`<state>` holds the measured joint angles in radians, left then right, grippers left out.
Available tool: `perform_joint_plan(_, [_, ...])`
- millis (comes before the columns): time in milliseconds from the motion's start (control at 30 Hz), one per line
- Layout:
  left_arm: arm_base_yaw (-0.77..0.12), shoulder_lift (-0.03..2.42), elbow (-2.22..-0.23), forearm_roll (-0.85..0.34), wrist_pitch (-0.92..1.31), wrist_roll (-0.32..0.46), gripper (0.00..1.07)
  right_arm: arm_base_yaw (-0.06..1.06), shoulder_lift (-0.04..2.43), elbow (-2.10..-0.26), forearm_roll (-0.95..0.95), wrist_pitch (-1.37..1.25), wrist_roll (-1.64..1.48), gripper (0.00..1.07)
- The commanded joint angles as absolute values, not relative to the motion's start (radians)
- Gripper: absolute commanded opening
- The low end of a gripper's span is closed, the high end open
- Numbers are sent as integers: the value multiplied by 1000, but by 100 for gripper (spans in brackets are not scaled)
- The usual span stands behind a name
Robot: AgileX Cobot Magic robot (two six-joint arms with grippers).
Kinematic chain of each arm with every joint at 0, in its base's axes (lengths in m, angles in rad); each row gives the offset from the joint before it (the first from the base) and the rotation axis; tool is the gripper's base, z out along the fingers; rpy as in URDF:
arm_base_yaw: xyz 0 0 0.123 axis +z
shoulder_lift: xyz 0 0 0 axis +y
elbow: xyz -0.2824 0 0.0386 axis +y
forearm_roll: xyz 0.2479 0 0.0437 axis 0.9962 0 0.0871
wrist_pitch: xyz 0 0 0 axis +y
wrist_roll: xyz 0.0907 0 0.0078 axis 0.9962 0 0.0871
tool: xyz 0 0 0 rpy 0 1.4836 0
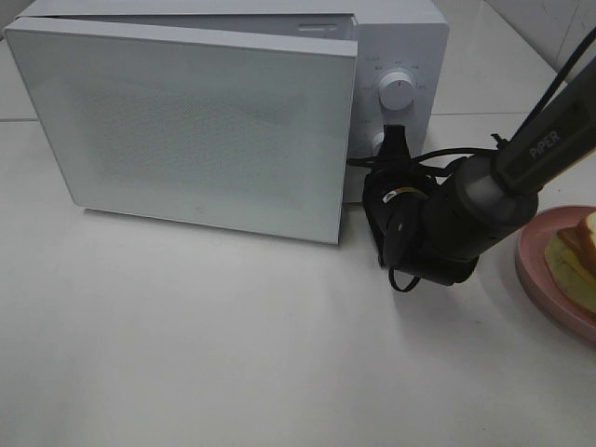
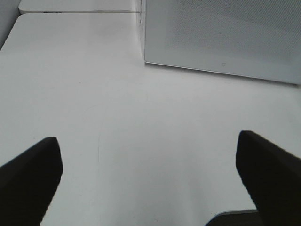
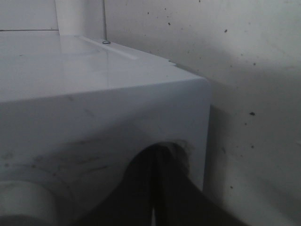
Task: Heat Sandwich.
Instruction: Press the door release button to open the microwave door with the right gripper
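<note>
Fingers (image 2: 33, 174) of the left gripper (image 2: 146, 139) stand wide apart in the left wrist view, dark and blunt, with nothing between them but bare white table (image 1: 233, 354). That gripper does not appear in the high view.

Further along, the white microwave (image 1: 400, 37) sits at the back of the table, its big pale door (image 1: 186, 130) filling the left and middle of the high view. The door looks ajar, with its free right edge swung a little out from the body. Right of that edge is the control panel, with an upper knob (image 1: 399, 93) in plain sight and a lower knob (image 1: 376, 142) half hidden.

The right gripper (image 1: 392, 140) points at the panel just beside the lower knob, at or touching its face. In the right wrist view its fingers are drawn together with only a thin slit showing, and I can see nothing clamped between them. The right arm (image 1: 521, 168), marked PiPER, slants in from the upper right, with black cables (image 1: 400, 279) looped under the wrist.

At the far right edge lies a round pink plate (image 1: 535, 270), partly cut off by the frame. The sandwich (image 1: 573, 256) rests on it, outside the microwave and well apart from both grippers.
</note>
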<state>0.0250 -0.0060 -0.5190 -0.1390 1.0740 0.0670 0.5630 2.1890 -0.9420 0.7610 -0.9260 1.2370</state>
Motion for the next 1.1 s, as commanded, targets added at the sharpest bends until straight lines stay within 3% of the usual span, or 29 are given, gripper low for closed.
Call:
perform_joint_plan(33, [28,-11,-517,-138,1071,62,95,511,2175,-1040,676,-1147,1218,3])
perform_joint_plan(1100, [28,-11,-517,-138,1071,62,95,511,2146,-1021,647,-960,1207,7])
